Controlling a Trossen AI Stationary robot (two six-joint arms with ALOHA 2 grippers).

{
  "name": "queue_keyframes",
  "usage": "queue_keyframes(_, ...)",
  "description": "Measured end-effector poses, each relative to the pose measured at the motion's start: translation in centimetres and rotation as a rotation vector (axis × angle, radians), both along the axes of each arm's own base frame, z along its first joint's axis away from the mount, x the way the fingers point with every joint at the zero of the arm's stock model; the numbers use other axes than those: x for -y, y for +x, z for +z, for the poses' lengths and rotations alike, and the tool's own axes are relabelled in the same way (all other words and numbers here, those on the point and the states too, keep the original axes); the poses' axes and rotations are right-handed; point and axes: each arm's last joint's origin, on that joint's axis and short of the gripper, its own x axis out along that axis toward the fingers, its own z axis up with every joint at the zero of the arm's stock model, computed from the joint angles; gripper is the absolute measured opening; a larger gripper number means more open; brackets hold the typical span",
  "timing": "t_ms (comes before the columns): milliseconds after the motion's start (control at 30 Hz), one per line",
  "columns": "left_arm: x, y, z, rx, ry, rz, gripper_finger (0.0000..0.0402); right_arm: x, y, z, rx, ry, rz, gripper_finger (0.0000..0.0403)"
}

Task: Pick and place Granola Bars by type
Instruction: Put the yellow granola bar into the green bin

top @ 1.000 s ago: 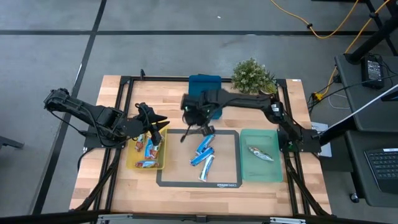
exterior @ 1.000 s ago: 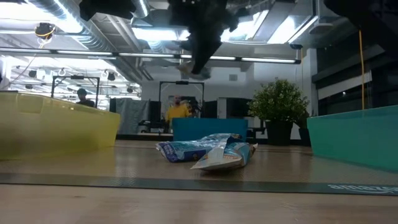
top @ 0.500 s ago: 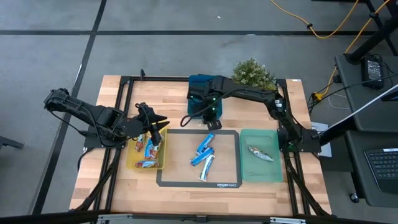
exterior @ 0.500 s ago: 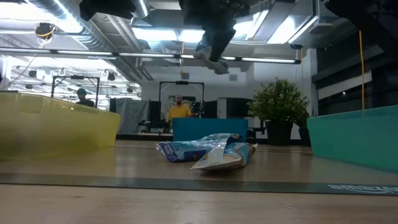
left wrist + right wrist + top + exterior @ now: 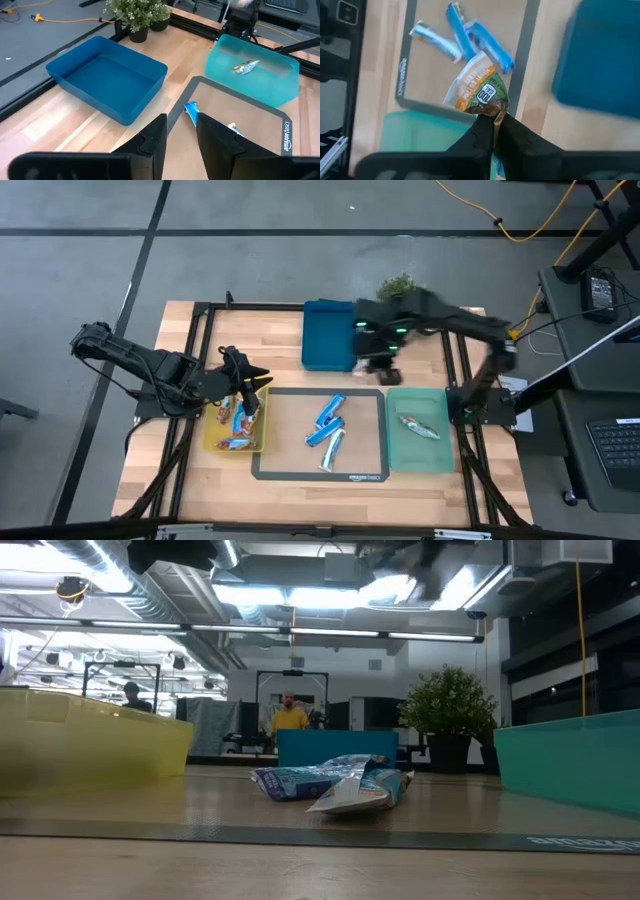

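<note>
Right wrist view is showing the right claw (image 5: 493, 124) pinching an orange-and-silver granola bar (image 5: 476, 90) aloft — three blue bars (image 5: 328, 425) below it are awaiting sorting, others already lying in trays.

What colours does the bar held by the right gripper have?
The bar is silvery-white with orange, clearest in the right wrist view.

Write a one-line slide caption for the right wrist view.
Right claw shut on an orange-and-white granola bar, held above the grey mat where three blue bars lie.
</note>
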Motion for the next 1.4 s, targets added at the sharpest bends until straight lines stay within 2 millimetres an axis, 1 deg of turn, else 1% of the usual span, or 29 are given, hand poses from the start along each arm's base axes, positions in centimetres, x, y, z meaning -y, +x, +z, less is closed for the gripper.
queue_keyframes(133,0.0,0.0,0.0,0.0,-0.002,-0.002,0.0097,-0.9,-6.0,2.0,0.052,-0.034,-0.093,0.0023)
queue_keyframes(233,0.0,0.0,0.0,0.0,-0.002,-0.002,0.0097,-1.4,-10.2,2.6,0.13,-0.049,-0.186,0.0023)
queue_keyframes(300,0.0,0.0,0.0,0.0,-0.002,-0.002,0.0097,-1.8,-12.5,2.7,0.19,-0.055,-0.254,0.0026)
queue_keyframes(400,0.0,0.0,0.0,0.001,-0.004,-0.001,0.0097,-2.1,-15.1,2.5,0.278,-0.038,-0.351,0.003)
queue_keyframes(533,0.0,0.0,0.0,0.003,-0.008,0.001,0.0097,-2.5,-17.2,2.4,0.349,0.004,-0.43,0.0029)
queue_keyframes(667,0.0,0.0,0.0,0.0,-0.002,-0.002,0.0097,-2.6,-18.2,2.4,0.367,0.021,-0.455,0.0024)
queue_keyframes(833,0.0,0.0,0.0,0.002,-0.006,0.0,0.0097,-3.4,-19.1,2.8,0.388,0.066,-0.425,0.0026)
queue_keyframes(933,0.0,0.0,0.0,0.003,-0.007,0.001,0.0097,-4.2,-19.4,2.2,0.363,0.109,-0.432,0.0027)
queue_keyframes(1000,0.0,0.0,0.0,0.003,-0.007,0.001,0.0097,-4.7,-19.5,1.1,0.327,0.126,-0.458,0.0027)
queue_keyframes(1100,0.0,0.0,0.0,0.003,-0.007,0.001,0.0097,-5.7,-19.4,-1.5,0.264,0.174,-0.494,0.0027)
queue_keyframes(1267,0.0,0.0,0.0,0.003,-0.007,0.001,0.0097,-7.8,-17.9,-6.6,0.209,0.28,-0.522,0.0027)
queue_keyframes(1333,0.0,0.0,0.0,0.003,-0.007,0.001,0.0097,-8.6,-17.3,-8.2,0.199,0.31,-0.514,0.0027)
queue_keyframes(1400,0.0,0.0,0.0,0.003,-0.007,0.001,0.0097,-9.1,-16.9,-9.1,0.181,0.339,-0.512,0.0027)
